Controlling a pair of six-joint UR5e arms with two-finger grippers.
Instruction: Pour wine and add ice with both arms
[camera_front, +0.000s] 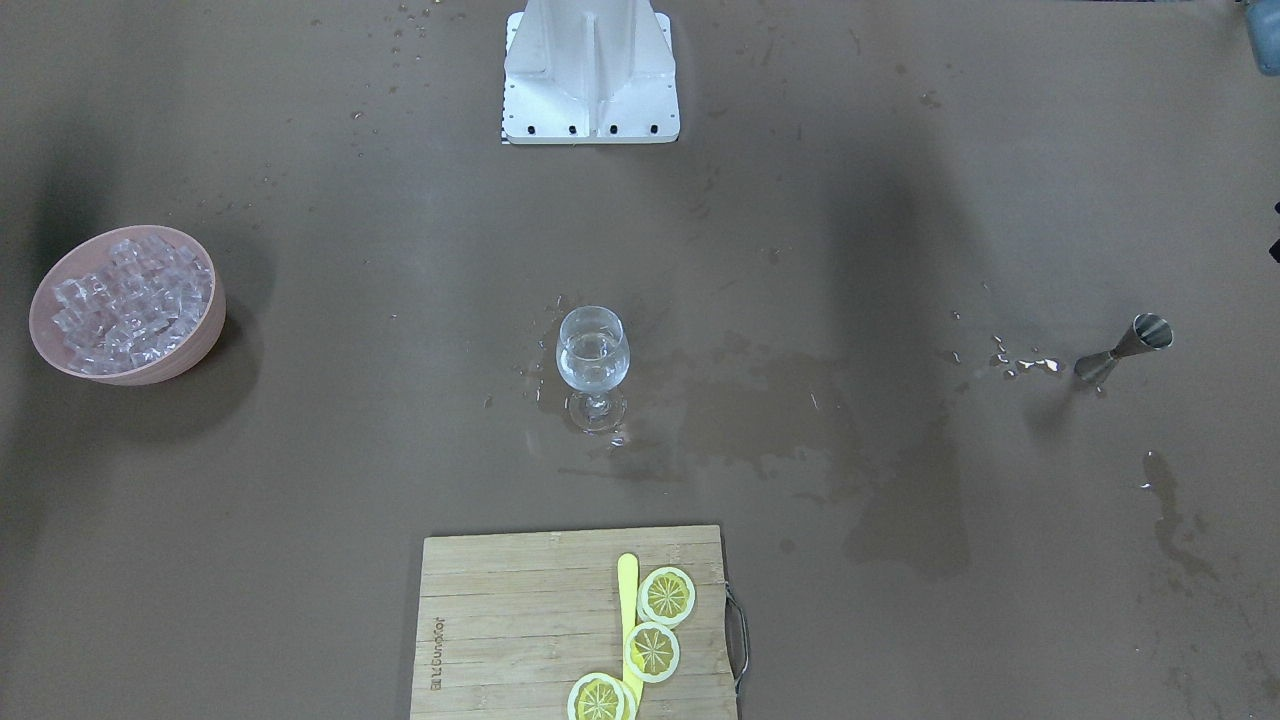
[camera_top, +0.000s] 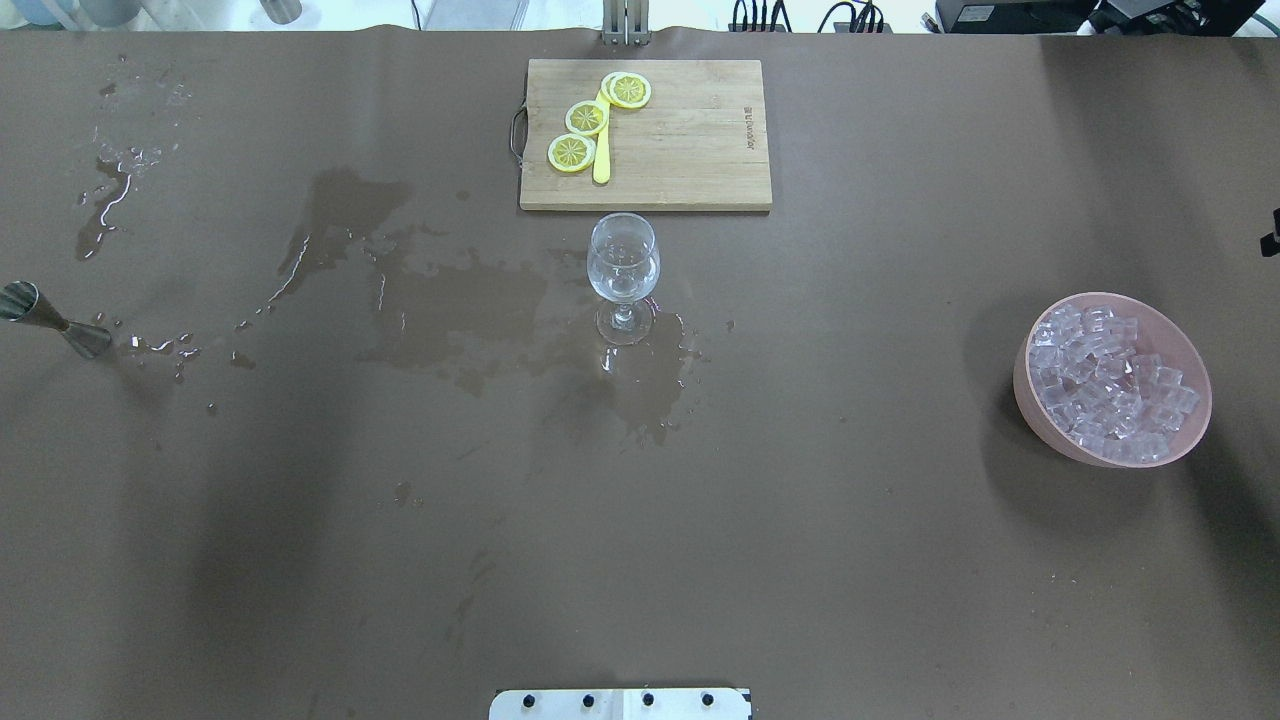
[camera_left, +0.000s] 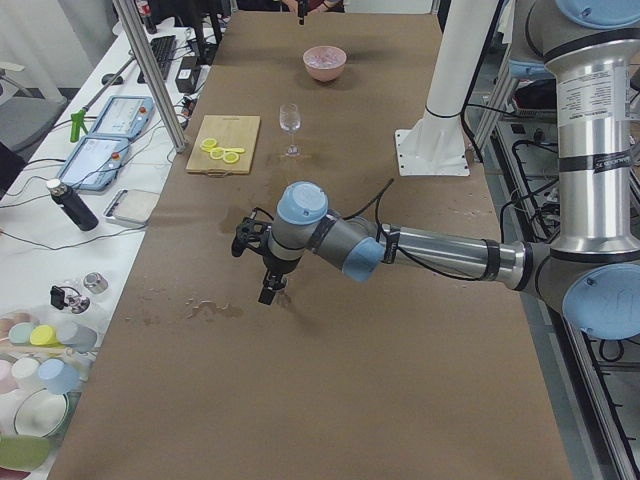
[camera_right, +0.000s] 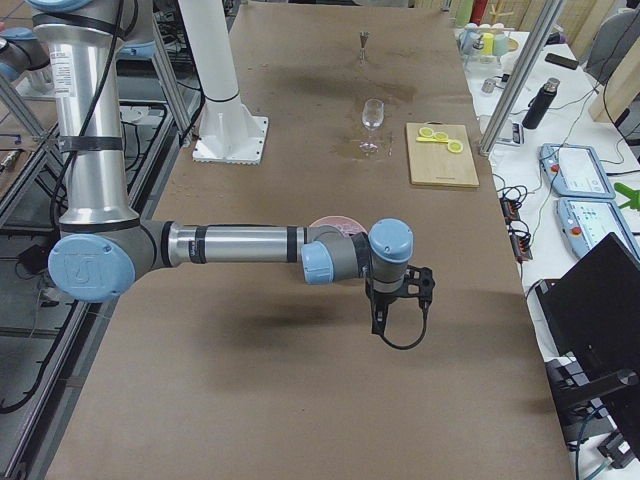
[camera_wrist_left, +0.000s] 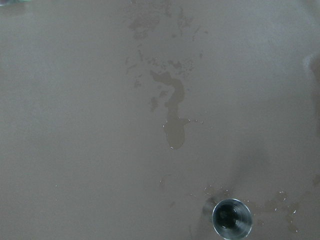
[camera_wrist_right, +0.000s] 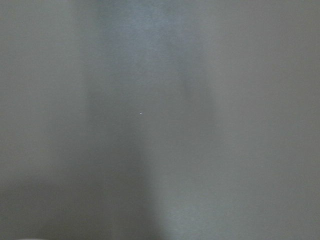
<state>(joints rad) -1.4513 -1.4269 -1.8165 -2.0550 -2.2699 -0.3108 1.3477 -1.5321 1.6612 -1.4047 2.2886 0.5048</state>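
A stemmed wine glass (camera_front: 593, 360) stands mid-table with a little clear wine in it; it also shows in the overhead view (camera_top: 622, 270). A pink bowl (camera_top: 1030, 400) full of clear ice cubes (camera_top: 1112, 384) sits on the robot's right. A steel jigger (camera_top: 55, 322) stands on the robot's left, and the left wrist view looks down into it (camera_wrist_left: 231, 218). The left gripper (camera_left: 270, 292) hangs above the table near the jigger. The right gripper (camera_right: 380, 322) hangs above the table near the bowl. Both grippers show only in the side views, and both are open.
A wooden cutting board (camera_top: 680, 150) with lemon slices (camera_top: 587, 117) and a yellow knife lies beyond the glass. The white square-based stand (camera_front: 590, 80) is at the robot's side. Wet patches (camera_top: 450, 310) spread between jigger and glass. The right wrist view shows only bare table.
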